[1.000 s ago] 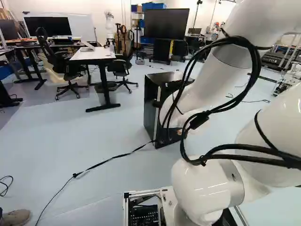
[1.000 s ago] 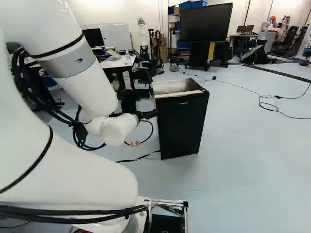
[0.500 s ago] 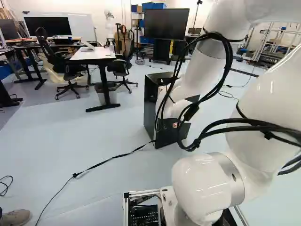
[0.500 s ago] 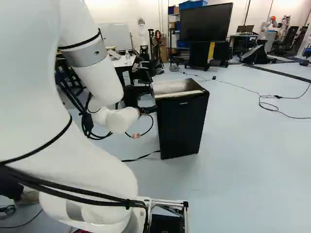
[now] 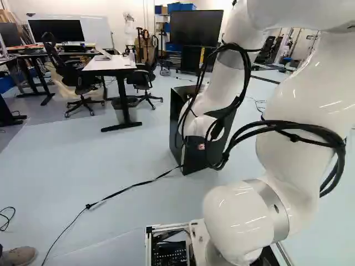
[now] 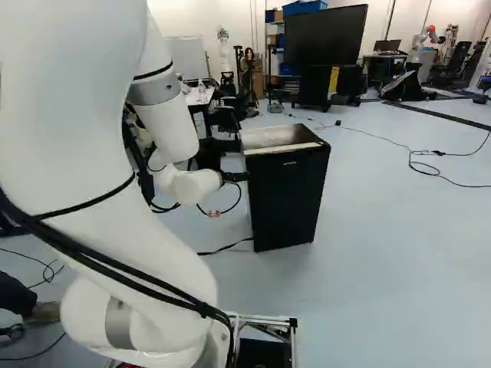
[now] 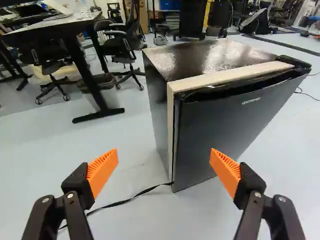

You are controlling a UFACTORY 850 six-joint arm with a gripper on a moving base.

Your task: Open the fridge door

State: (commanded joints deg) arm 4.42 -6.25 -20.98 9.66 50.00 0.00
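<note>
Two fingers with orange pads (image 7: 102, 171) stood spread wide apart on my end effector (image 6: 236, 176), with open space between them. Ahead of them, the black fridge (image 6: 285, 201) stood upright on the pale floor (image 7: 35, 165). Its door (image 7: 225, 130) was closed, and its lower front corner showed between my fingers in the wrist view. A pale strip (image 7: 220, 78) ran along the top and one side of the front, just behind the door, and the fridge's top (image 7: 205, 52) was glossy with reflected light.

My white arm (image 6: 165, 126) reached forward at the left of the right base view, bringing the end effector close beside the fridge's upper part. In the left base view, the arm crossed in front of part of the fridge, with black cables (image 5: 242, 75) looping off it. A thin black cord (image 5: 119, 192) lay across the floor, running to the fridge's foot.

Beyond, at the upper left of the left base view, were a white-topped desk (image 5: 108, 64), a bin (image 5: 119, 113) beneath it and black chairs (image 5: 75, 77). A large dark screen (image 5: 194, 27) stood behind the fridge. Another robot (image 6: 430, 36) was far off at the upper right of the right base view.
</note>
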